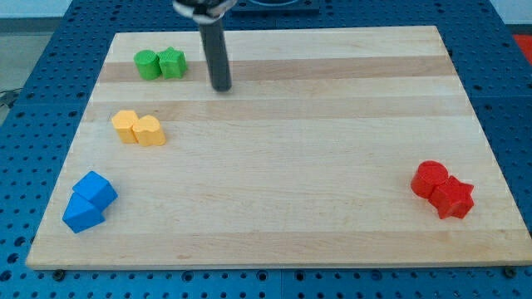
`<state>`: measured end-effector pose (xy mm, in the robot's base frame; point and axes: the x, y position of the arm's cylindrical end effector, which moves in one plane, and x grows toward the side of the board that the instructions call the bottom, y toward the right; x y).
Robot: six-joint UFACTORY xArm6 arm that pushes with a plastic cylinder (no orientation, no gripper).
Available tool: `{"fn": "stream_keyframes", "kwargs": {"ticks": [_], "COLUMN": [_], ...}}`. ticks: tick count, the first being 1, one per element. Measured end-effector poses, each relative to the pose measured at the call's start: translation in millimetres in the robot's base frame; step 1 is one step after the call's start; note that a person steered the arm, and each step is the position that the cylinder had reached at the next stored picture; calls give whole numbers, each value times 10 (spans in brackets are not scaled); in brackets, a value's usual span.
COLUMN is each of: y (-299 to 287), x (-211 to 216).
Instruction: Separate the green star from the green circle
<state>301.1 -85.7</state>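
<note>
The green circle (148, 64) and the green star (172, 62) sit touching side by side near the view's top left of the wooden board (291, 166), circle on the left, star on the right. My tip (221, 87) is the lower end of a dark rod that comes down from the view's top. It rests on the board to the right of the green star and slightly below it, apart from it by about a block's width.
Two yellow blocks (138, 128) touch each other below the green pair. Two blue blocks (89, 201) lie at the view's bottom left. A red circle (431, 179) and a red star (453, 198) touch at the right.
</note>
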Motion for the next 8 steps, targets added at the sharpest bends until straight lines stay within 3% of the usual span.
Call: {"fn": "stream_keyframes", "kwargs": {"ticks": [1, 2, 5, 6, 7, 8], "y": [-70, -123, -1372, -2189, -2186, -2040], "x": [-823, -1078, -1073, -819, -809, -490]}}
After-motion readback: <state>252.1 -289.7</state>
